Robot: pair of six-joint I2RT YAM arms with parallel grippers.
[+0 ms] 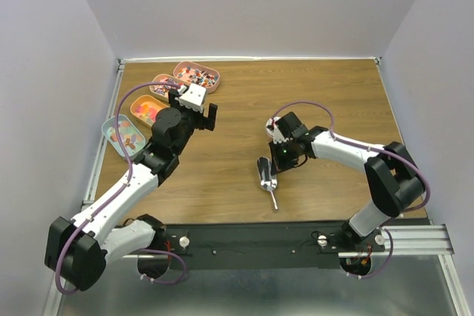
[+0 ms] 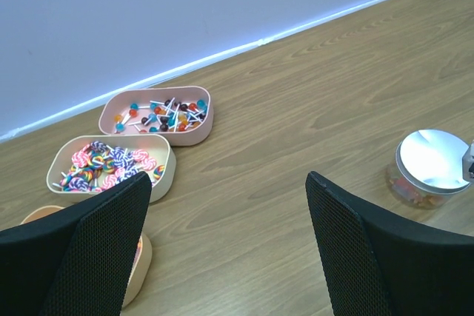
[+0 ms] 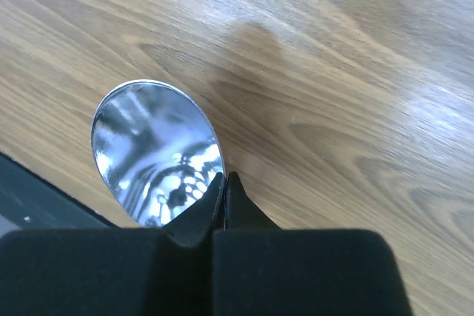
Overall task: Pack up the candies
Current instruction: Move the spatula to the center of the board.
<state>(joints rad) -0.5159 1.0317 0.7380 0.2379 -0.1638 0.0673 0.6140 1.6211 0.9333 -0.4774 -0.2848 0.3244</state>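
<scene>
You're looking between the widely spread fingers (image 2: 89, 257) of the left gripper (image 2: 228, 183) at a cream tin (image 2: 169, 168) of swirled candies (image 2: 111, 164). Just beyond that tin sits a pink tin (image 2: 201, 127). Nearer than it, an orange tin (image 2: 41, 214) hides behind one finger. Well apart to its right stands a silver-lidded jar (image 2: 433, 160).

Scoop (image 3: 152, 149) handle hidden behind right pincer (image 3: 224, 180), orange tin (image 2: 41, 214) mostly hidden

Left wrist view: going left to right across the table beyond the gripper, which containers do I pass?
cream tin → pink tin → silver-lidded jar
</scene>
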